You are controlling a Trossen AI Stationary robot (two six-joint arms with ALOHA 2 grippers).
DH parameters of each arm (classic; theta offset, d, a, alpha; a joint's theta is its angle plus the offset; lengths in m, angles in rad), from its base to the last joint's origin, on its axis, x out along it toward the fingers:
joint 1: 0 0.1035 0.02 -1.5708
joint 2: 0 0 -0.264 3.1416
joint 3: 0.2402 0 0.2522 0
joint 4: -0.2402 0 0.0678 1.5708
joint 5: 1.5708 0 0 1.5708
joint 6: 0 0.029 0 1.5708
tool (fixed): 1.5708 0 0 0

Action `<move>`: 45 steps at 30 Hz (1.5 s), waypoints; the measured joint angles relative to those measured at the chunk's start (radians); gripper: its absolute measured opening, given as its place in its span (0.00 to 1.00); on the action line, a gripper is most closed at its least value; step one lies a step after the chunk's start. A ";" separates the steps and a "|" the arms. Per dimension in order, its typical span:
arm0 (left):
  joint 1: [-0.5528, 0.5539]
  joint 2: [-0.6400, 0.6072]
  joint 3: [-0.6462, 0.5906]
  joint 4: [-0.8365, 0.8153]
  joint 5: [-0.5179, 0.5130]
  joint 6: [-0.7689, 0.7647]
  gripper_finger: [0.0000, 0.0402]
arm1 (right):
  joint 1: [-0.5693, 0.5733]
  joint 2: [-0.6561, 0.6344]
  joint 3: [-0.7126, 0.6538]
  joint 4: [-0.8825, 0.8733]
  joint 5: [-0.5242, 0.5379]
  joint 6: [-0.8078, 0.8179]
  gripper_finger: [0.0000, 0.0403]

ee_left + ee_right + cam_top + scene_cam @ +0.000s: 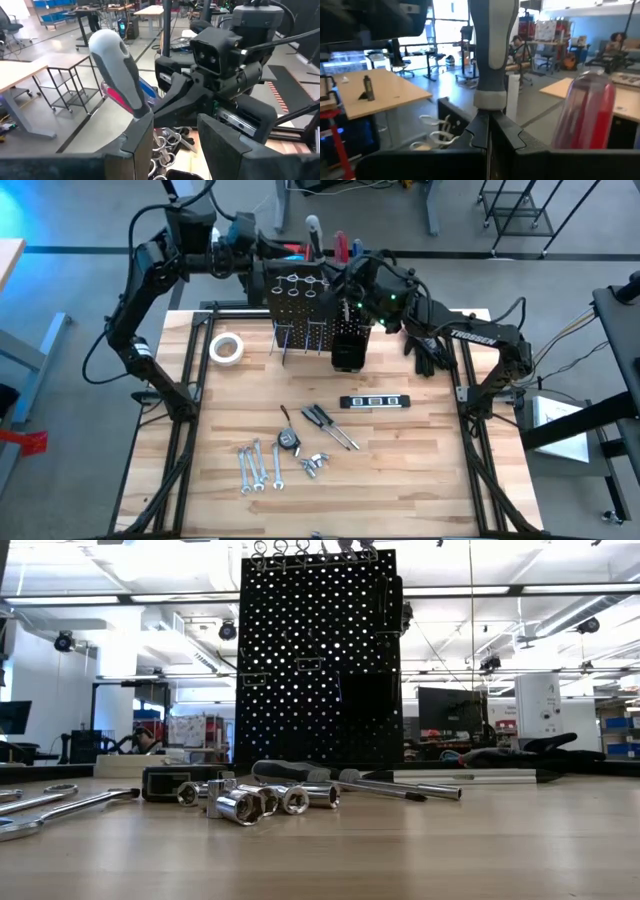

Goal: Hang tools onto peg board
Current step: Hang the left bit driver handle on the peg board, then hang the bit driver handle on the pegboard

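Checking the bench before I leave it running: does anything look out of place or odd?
Nothing damaged or spilled. Wrenches, sockets and a tape measure lie unhung on the table, and black gloves sit beside the peg board.

Two dark, jointed robot arms with loose black cables. The right arm (480,340) carries white lettering and a small green light; the left arm (140,280) has white lettering too.

Overhead and tabletop views share the peg board (300,308).
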 joint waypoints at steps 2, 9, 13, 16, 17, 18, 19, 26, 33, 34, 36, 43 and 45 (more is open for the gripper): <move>0.000 0.000 0.000 0.000 0.000 -0.002 0.36 | -0.001 0.000 0.000 -0.018 0.001 0.019 0.00; 0.000 0.000 0.000 -0.003 0.000 -0.017 0.36 | -0.001 -0.001 0.000 -0.049 0.023 0.084 0.00; 0.000 0.000 0.000 -0.017 -0.001 -0.017 0.36 | 0.001 -0.001 0.000 -0.082 0.023 0.102 0.00; 0.000 0.000 0.000 -0.017 -0.001 -0.017 0.36 | 0.012 -0.001 0.000 -0.092 0.024 0.096 0.00; 0.000 0.000 0.000 -0.017 -0.001 -0.017 0.36 | 0.016 -0.001 0.000 -0.095 0.024 0.094 0.00; 0.000 0.000 0.000 -0.017 -0.001 -0.017 0.36 | 0.020 -0.002 0.000 -0.096 0.024 0.092 0.00; 0.000 0.000 0.000 -0.017 -0.001 -0.017 0.36 | 0.021 -0.004 0.000 -0.096 0.023 0.091 0.00; -0.007 0.000 -0.006 -0.021 -0.003 -0.017 0.36 | 0.045 -0.021 0.000 -0.098 0.024 0.065 0.04; -0.039 -0.001 -0.013 -0.096 -0.004 0.019 0.36 | 0.130 -0.061 0.000 -0.109 0.022 -0.034 0.09; -0.046 -0.001 -0.014 -0.116 -0.005 0.023 0.36 | 0.151 -0.071 0.000 -0.136 0.013 -0.052 0.09; -0.065 -0.001 -0.021 -0.151 -0.022 0.046 0.35 | 0.190 -0.093 0.000 -0.187 -0.014 -0.068 0.09; -0.124 -0.047 -0.150 -0.087 -0.088 0.050 0.32 | 0.284 -0.186 -0.029 -0.459 0.003 -0.007 0.06; -0.129 -0.073 -0.218 -0.019 -0.090 0.033 0.31 | 0.291 -0.209 -0.064 -0.475 0.032 0.011 0.05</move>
